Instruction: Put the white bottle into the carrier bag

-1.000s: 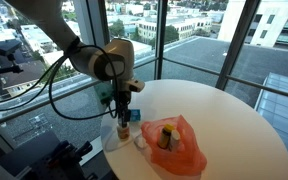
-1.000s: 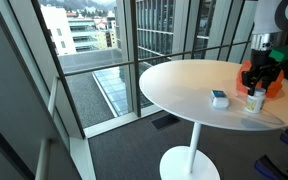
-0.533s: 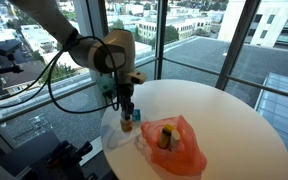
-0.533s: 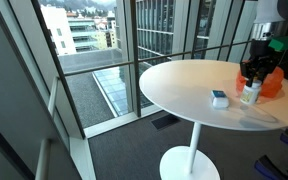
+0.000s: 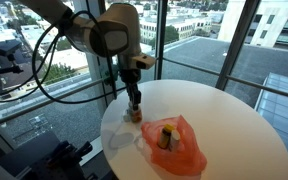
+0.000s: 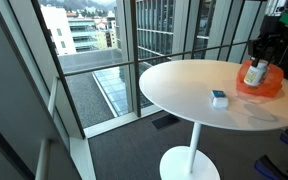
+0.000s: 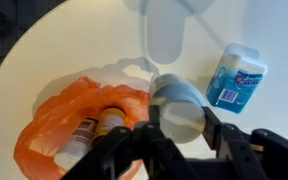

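My gripper (image 7: 180,120) is shut on the white bottle (image 7: 176,96) and holds it in the air above the round white table (image 5: 234,120). In both exterior views the gripper (image 5: 134,97) (image 6: 260,57) hangs with the bottle (image 5: 135,112) (image 6: 255,73) below it, just beside the orange carrier bag (image 5: 186,152) (image 6: 270,88). In the wrist view the bag (image 7: 54,130) lies open to the left of the bottle, with small capped bottles (image 7: 108,121) inside.
A small blue-and-white container (image 7: 236,72) (image 6: 219,97) stands on the table next to the held bottle. The table edge is close on that side. Glass walls and a railing surround the table.
The gripper has risen with the white bottle, lifting it off the table, and has shifted toward the orange bag.
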Motion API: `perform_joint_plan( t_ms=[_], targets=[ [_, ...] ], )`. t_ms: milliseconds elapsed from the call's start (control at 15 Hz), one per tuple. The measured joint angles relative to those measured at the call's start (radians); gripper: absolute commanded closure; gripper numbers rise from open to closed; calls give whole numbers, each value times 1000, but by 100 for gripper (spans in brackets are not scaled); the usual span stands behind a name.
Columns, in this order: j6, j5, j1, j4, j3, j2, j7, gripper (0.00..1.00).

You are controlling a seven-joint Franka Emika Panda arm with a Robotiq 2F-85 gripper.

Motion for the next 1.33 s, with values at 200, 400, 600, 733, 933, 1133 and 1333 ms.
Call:
perform_joint_plan(
  t_ms=[200,400,600,733,933,1133,1333],
  targets=[
    [-4,1,-29,15,-10,-14,0,81],
    [-12,6,-54,34,-29,-19,0,81],
    [-24,16,-63,43,-37,-33,-4,56],
    [-32,17,-63,43,-37,-44,-4,81],
    [-32,16,-64,42,-36,-45,-3,81],
    [-17,15,-74,42,-37,-33,-1,81],
    [15,14,-91,42,-47,-16,-1,81]
  ],
)
